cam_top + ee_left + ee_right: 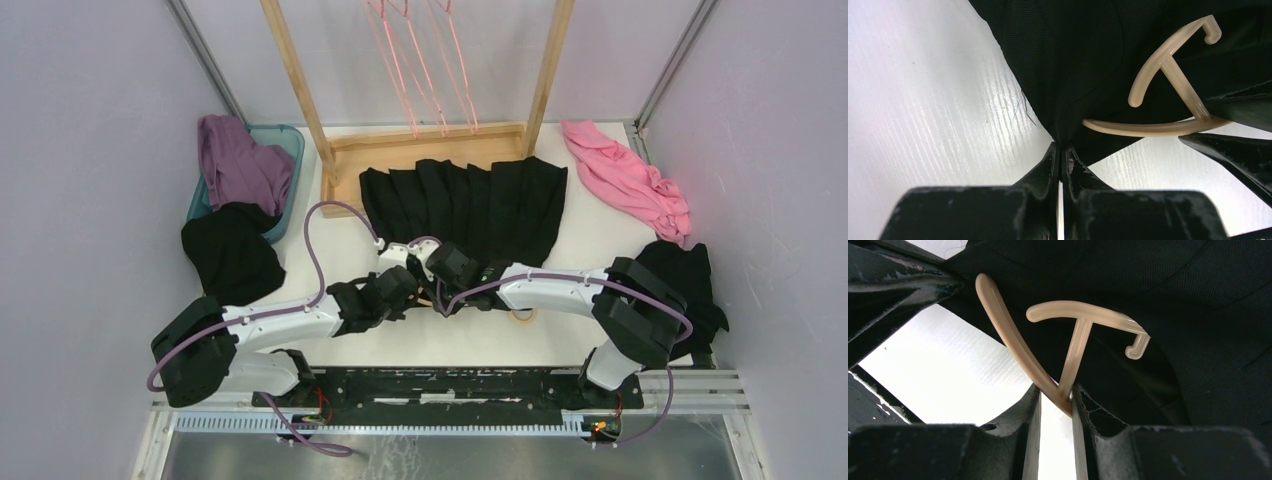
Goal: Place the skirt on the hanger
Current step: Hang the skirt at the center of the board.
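The top view is bright and even, with only soft shadows. In both wrist views the white table (923,100) shines with glare. The black skirt (1073,60) is dark, but its folds still show. The right gripper's fingers (1015,440) look blurry up close, but the hanger (1013,345) is sharp at its hook.

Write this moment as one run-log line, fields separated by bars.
left end effector: shut on skirt edge | right end effector: shut on hanger | hanger: over skirt's near edge
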### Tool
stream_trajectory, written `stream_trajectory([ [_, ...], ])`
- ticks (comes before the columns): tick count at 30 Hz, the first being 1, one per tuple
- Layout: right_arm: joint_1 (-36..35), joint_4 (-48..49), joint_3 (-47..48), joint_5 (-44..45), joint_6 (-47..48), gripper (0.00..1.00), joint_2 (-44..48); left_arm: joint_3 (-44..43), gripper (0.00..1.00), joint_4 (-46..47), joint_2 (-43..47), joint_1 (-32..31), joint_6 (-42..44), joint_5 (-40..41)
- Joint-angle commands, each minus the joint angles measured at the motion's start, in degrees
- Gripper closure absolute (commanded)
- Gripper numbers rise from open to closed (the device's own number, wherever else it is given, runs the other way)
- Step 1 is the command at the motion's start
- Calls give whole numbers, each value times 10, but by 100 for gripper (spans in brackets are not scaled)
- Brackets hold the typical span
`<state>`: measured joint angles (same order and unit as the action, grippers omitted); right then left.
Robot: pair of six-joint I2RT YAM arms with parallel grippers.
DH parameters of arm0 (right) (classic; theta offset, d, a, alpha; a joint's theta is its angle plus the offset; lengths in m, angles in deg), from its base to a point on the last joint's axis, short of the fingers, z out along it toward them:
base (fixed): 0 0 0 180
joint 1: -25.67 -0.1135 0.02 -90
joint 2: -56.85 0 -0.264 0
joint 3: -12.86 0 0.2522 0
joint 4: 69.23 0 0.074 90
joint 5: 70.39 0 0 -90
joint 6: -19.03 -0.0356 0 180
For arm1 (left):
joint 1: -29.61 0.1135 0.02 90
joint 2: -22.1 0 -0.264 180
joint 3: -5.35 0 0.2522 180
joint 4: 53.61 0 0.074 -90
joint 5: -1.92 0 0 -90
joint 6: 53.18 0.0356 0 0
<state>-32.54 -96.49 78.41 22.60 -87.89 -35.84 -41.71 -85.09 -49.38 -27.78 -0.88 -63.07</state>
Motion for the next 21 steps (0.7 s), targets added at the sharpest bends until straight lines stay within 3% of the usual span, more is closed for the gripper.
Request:
stream_trajectory([
  [1,6,24,14,13,-20,99,-15,-22,97,13,23,-8,-3,3],
  [21,5,55,-45,-4,-48,99,-1,-70,97,4,9,-8,5,27],
])
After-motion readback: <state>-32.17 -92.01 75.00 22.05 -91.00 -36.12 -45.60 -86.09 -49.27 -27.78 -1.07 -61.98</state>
